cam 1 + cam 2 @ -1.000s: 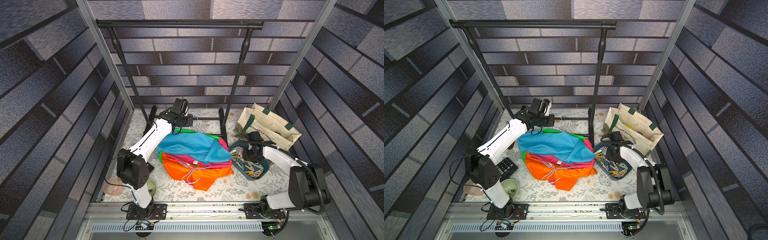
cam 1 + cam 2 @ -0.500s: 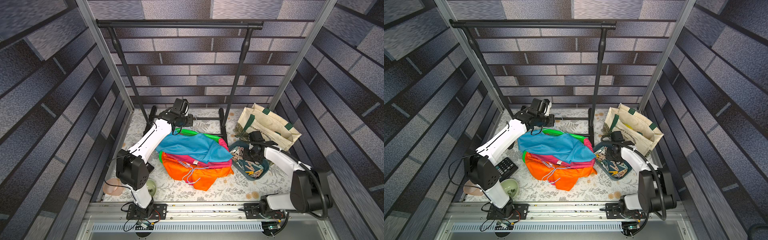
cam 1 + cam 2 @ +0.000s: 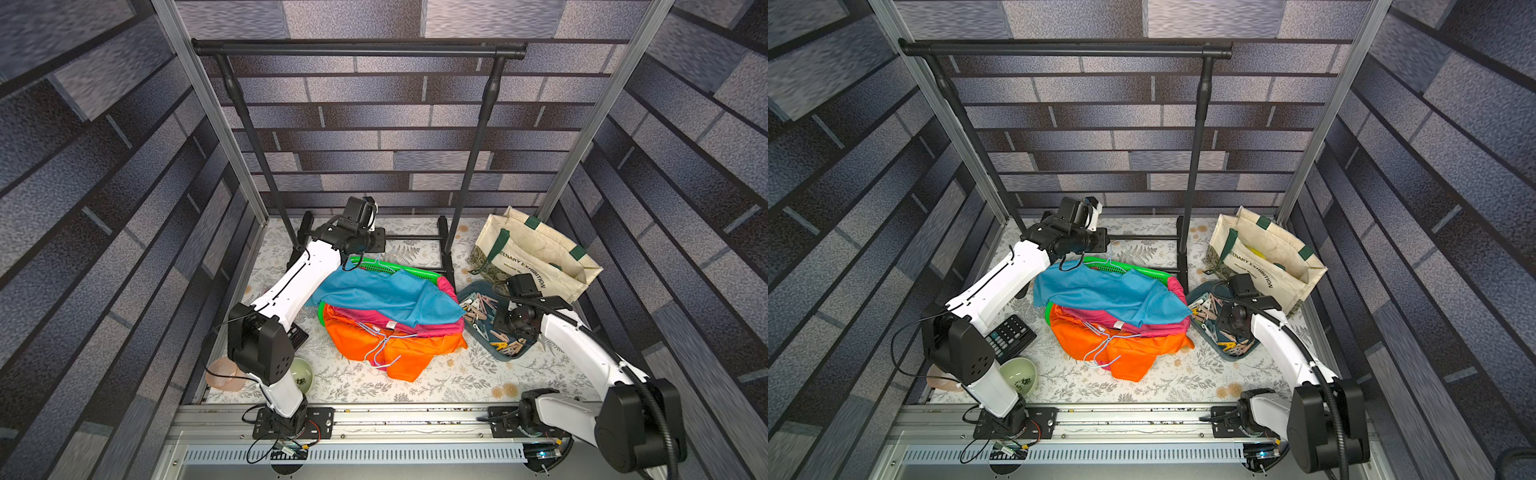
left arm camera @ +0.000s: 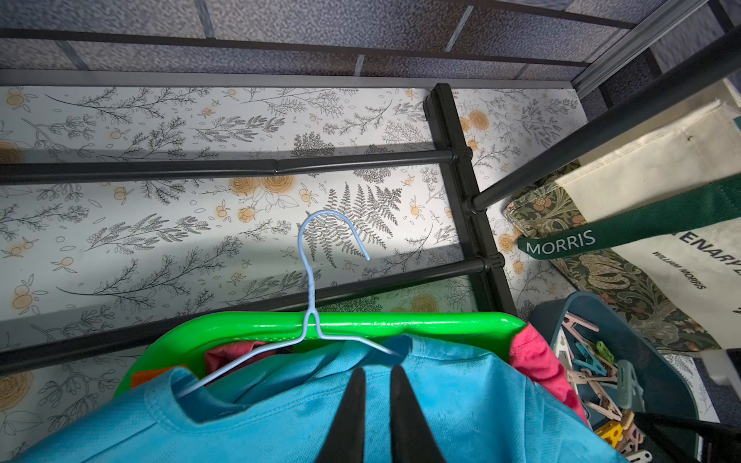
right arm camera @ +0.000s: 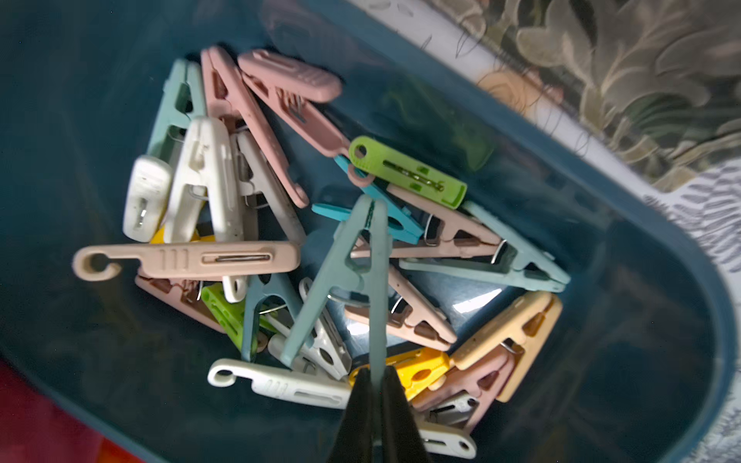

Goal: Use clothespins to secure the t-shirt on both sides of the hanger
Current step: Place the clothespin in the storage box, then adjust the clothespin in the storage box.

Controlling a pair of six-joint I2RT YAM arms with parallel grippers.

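Right wrist view: the right gripper [image 5: 375,373] has its jaws clenched on one leg of a pale teal clothespin [image 5: 349,276]. That pin lies uppermost on a jumble of other clothespins [image 5: 248,258] in peach, white, lime green, yellow and teal, some with hooked ends, all in a dark teal tray [image 5: 641,340].

In both top views the tray sits right of centre, between a green laundry basket [image 3: 415,272] and a cream tote bag [image 3: 536,253]. The bag's side reads "ENARY EXHIBITION", with the first letters hidden. The left wrist view adds small print, "WILLIAM MORRIS", and "MORRIS" in white on a dark green strap [image 4: 561,242].

A blue t-shirt [image 4: 280,421] drapes over the basket, and a pale blue wire hanger [image 4: 308,280] runs through its neck. The left gripper [image 4: 375,371] hangs at the collar, jaws released, with blue cloth showing through the slim gap between them. A pink garment [image 3: 446,291] and an orange garment [image 3: 415,353] lie beneath the shirt.

The desk [image 3: 457,374] has a white covering printed with grey ferns and orange blossoms. A black garment rack [image 3: 357,48] stands at the rear, and its bar crosses the upper frame. The walls [image 3: 374,137] carry a grey brick pattern. A calculator [image 3: 1011,336] and a green bowl [image 3: 1009,370] lie at lower left.
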